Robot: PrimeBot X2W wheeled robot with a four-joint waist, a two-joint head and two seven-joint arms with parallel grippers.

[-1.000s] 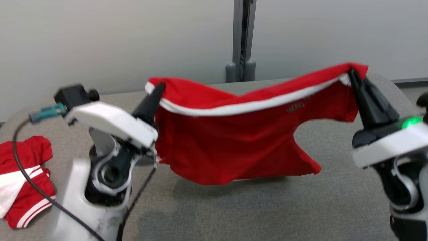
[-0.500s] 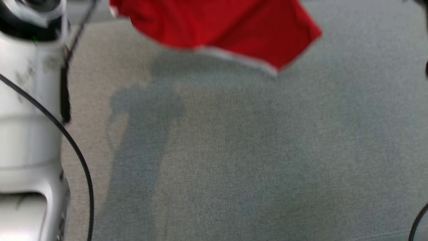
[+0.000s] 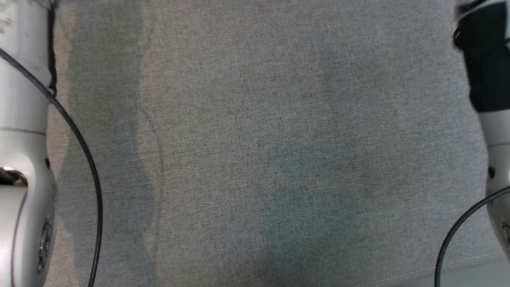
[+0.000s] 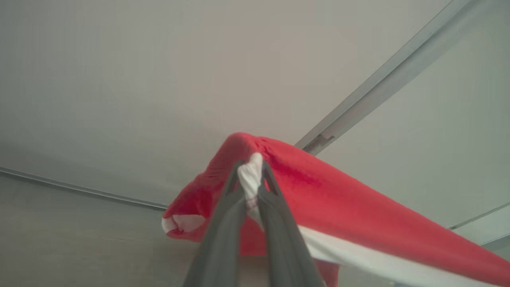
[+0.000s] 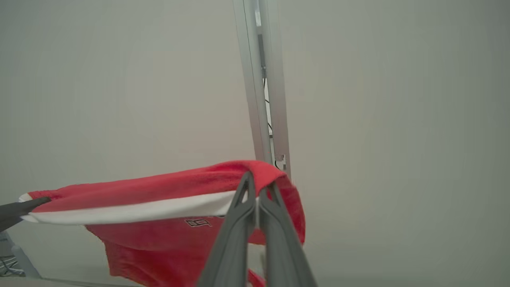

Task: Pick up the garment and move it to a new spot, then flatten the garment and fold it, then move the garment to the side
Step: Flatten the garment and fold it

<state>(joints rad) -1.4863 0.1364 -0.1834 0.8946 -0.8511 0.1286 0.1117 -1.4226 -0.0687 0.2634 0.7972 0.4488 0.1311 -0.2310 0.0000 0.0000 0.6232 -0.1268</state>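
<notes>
1. Above the grey table [image 3: 255, 143], the red garment [image 5: 159, 187] hung in the air. It was strung between the two grippers by the edge that carried its white band [image 5: 139, 211], and its body drooped below that line.
2. The left gripper [image 4: 251, 172] had its jaws almost together. They pinched a bunched fold of white band and red cloth right at the tips.
3. The right gripper [image 5: 259, 184] had its jaws fully closed on the other end of the same edge, with cloth draped over its tips.
4. In the head view the table lay between the pale left forearm [image 3: 20, 159] and the right forearm [image 3: 494, 135]. A black cable [image 3: 89, 167] looped beside the left one.
5. The step in hand looked like carrying the garment to its new spot, ready to lay it down for flattening.
6. Both grips sat at the very fingertips on a thin edge. A quick swing or a widening of the arms could have pulled a corner free and left the garment dangling from one side.
7. If the two ends had come down unevenly, the drooping body could have touched first and folded under itself, leaving creases to work out.
8. Drawing the arms closer would have slackened the edge, and the cloth would then have landed in a heap rather than spread out.
9. The loose cable could have snagged the hanging cloth on a low pass.
</notes>
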